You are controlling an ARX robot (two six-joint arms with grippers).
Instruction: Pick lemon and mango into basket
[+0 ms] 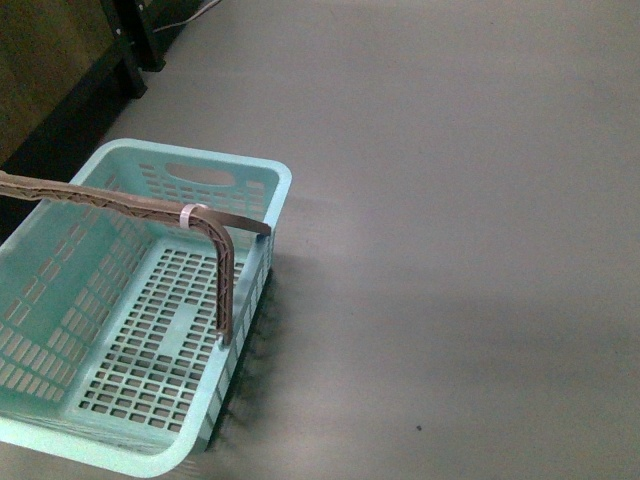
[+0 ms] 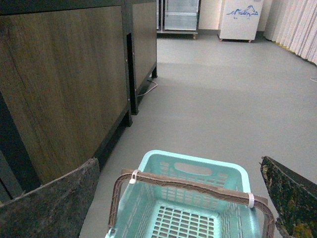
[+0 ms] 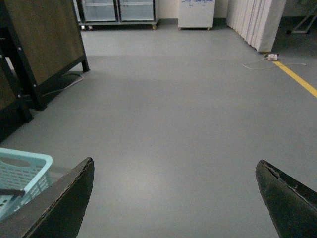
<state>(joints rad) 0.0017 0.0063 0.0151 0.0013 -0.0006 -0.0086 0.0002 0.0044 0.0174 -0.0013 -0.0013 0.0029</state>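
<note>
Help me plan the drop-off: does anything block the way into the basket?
Only the brown handle, arching across the open top of the basket; drop to either side of it. Inside, the basket looks empty.

Three views, one floor [image 1: 450,200].
Front looks steeply down, close over the basket [image 1: 282,190]; both wrist views face forward along the floor, each catching that basket.

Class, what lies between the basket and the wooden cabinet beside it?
Only bare grey floor separates the basket and the wooden cabinet, seen clearest in the left wrist view.
</note>
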